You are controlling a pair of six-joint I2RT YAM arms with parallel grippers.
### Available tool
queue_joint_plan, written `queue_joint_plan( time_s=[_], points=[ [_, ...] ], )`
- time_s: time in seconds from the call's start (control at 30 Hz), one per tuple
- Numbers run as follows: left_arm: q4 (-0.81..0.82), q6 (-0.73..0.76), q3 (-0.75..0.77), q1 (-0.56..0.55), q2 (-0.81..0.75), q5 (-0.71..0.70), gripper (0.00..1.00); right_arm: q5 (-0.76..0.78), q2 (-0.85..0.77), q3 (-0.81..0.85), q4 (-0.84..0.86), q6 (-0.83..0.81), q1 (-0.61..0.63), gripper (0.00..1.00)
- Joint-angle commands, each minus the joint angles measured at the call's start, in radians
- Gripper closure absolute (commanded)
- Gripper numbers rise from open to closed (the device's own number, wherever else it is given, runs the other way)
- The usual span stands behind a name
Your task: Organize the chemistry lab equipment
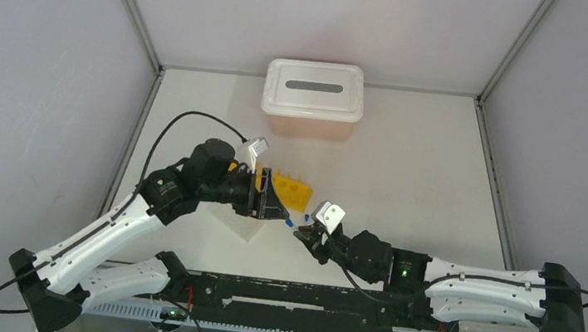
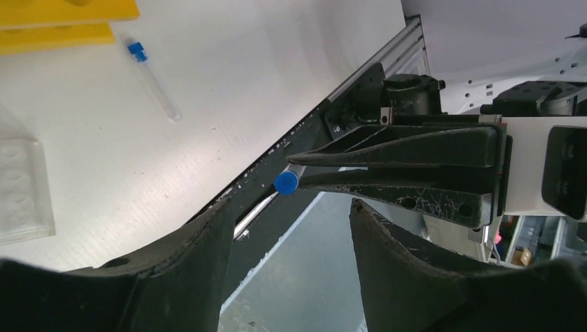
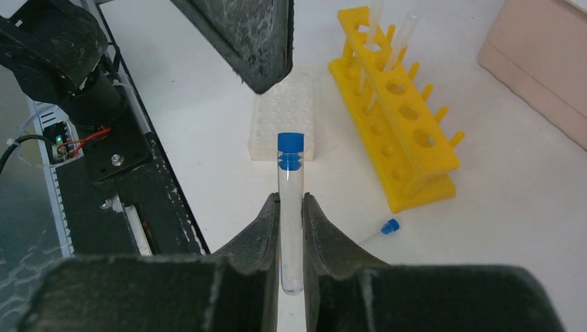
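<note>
Right tool (image 3: 291, 202) pinched blue-capped tube (image 3: 291, 173) by its body, cap outward, over worktop; left tool (image 2: 289, 204) spread facing cap, likely for handover toward yellow rack (image 3: 408, 131).

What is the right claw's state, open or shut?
Shut on the blue-capped tube: the right claw pinches its clear body from both sides.
</note>
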Motion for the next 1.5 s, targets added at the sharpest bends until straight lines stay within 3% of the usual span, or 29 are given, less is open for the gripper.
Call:
queue_joint_plan(
  time_s=[0.0,0.73,1.47],
  points=[
    [0.061,-0.024,-0.040,0.009,0.002,0.105,0.35,-0.029,-0.007,0.036,0.066,-0.056,0.011,0.89],
    [0.042,0.016,-0.053,0.013,0.066,0.179,0.45,-0.088,0.034,0.071,0.108,-0.081,0.019,0.91],
    [0.007,0.051,-0.065,0.013,0.064,0.197,0.68,-0.097,0.039,0.072,0.119,-0.083,0.013,0.93]
  ],
)
